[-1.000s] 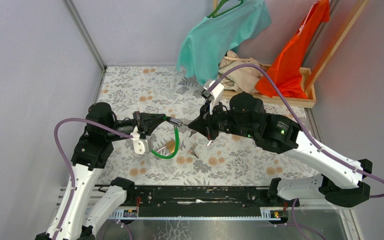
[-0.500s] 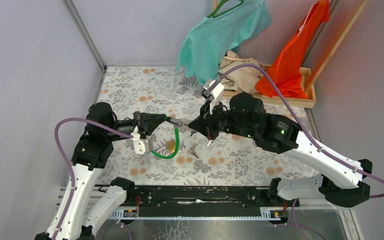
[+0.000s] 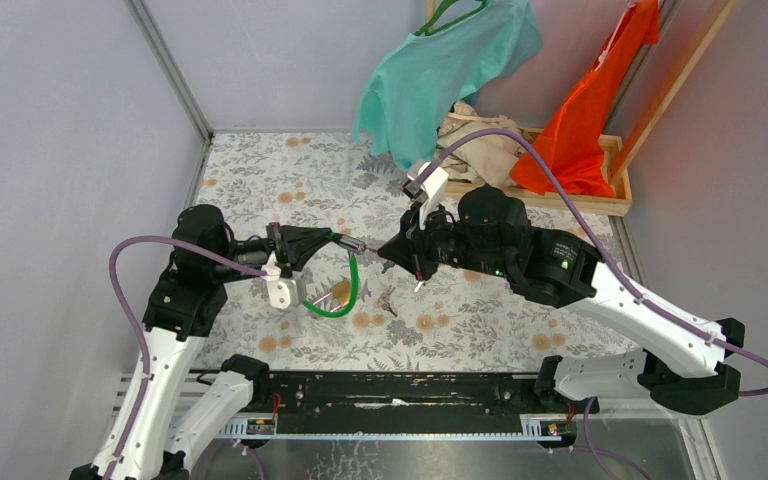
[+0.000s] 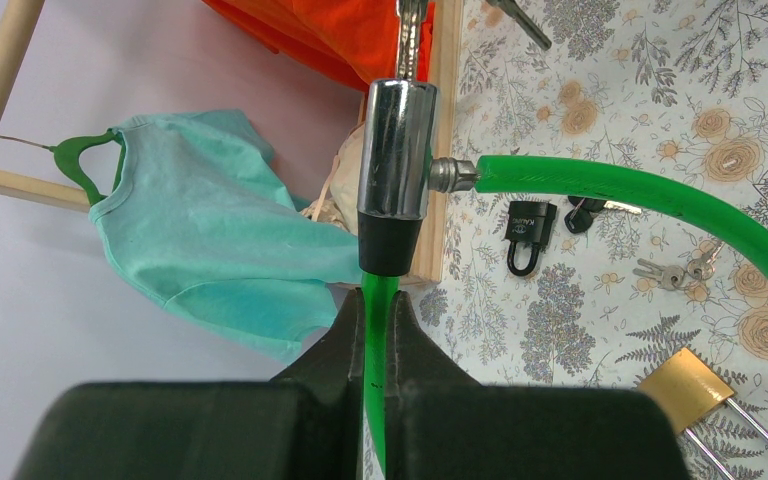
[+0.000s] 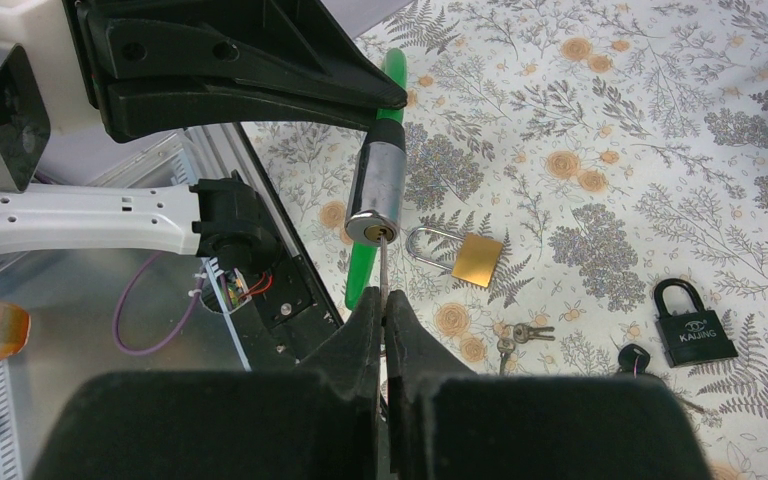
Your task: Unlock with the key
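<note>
A green cable lock (image 3: 345, 300) hangs above the floral table between my two arms. My left gripper (image 4: 378, 296) is shut on the green cable just behind the lock's chrome cylinder (image 4: 397, 150); the cable's other end (image 4: 600, 180) is plugged into the cylinder's side. My right gripper (image 5: 382, 298) is shut on a thin silver key (image 5: 383, 268). The blade points straight at the keyhole (image 5: 372, 232) in the cylinder's end face, and its tip is at the slot. How deep it sits I cannot tell. From above, the two grippers (image 3: 332, 238) (image 3: 388, 256) face each other closely.
On the table lie a brass padlock (image 5: 465, 255), a black padlock (image 5: 693, 325), a small bunch of keys (image 5: 515, 335) and a black-headed key (image 5: 632, 357). A wooden rack (image 3: 615, 205) at the back right carries a teal shirt (image 3: 440, 70) and an orange cloth (image 3: 590, 110).
</note>
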You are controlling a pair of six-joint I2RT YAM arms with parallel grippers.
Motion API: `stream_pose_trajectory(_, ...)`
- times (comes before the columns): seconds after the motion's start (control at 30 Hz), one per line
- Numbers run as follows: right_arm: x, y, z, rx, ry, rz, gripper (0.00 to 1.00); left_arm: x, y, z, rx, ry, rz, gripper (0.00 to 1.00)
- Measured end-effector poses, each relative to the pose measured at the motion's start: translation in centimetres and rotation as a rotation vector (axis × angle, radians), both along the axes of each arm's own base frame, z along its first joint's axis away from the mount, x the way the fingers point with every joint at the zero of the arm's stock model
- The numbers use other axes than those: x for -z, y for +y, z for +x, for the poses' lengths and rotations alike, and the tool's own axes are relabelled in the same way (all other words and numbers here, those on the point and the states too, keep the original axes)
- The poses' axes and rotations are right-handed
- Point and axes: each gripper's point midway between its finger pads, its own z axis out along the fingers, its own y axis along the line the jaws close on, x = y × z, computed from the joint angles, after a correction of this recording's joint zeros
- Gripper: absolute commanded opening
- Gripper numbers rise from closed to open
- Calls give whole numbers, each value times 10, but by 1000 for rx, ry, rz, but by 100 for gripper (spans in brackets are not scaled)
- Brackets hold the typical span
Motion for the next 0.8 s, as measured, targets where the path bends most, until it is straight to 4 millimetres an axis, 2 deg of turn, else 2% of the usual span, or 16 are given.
stream_pose_trajectory(0.8, 3, 4, 5, 16, -1, -5, 0, 1, 3, 4, -28, -1, 8, 0)
